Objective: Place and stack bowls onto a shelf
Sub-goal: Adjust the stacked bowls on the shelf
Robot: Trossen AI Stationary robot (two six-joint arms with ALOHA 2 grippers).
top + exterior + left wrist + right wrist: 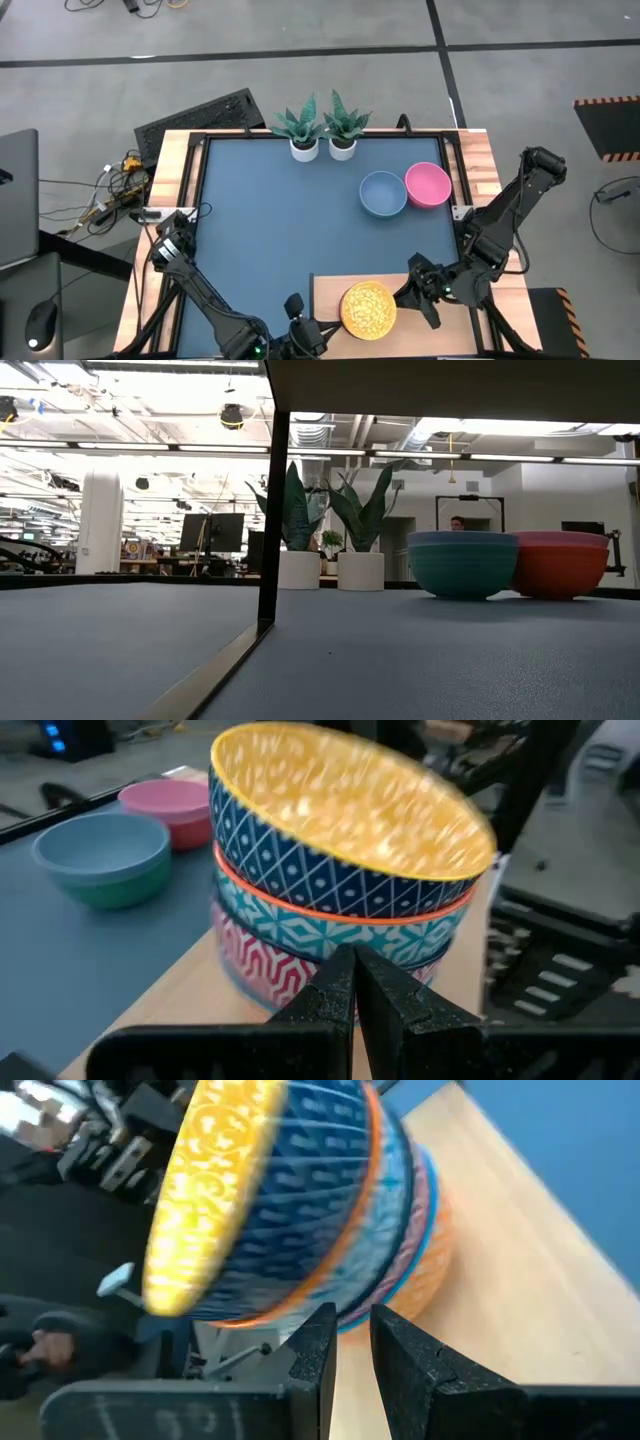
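Note:
A stack of three small patterned bowls [368,308], yellow-lined one on top [340,810], stands on the pale wood shelf [330,285] at the table's near edge. My left gripper [318,330] is shut, its tips [352,982] at the stack's near-left side, low down. My right gripper [412,296] is at the stack's right side, its fingers [350,1330] a narrow gap apart with a bowl's rim seen between them. A grey-blue bowl [383,193] and a pink bowl [428,184] rest side by side on the blue tabletop, far right. My left gripper points its shut fingertips [340,970] level at the bottom bowl's red-and-white wall [262,965]; whether they touch it I cannot tell. My right gripper's fingertips [318,1325] reach the stack's lower edge [345,1292] from the table's right; whether they touch or hold a rim I cannot tell.
Two white pots with green plants [322,135] stand at the table's far edge. The low view looks out from under the shelf past its dark leg [272,520]. A person [457,523] is far off in the room. Bare blue tabletop [270,230] lies on the left.

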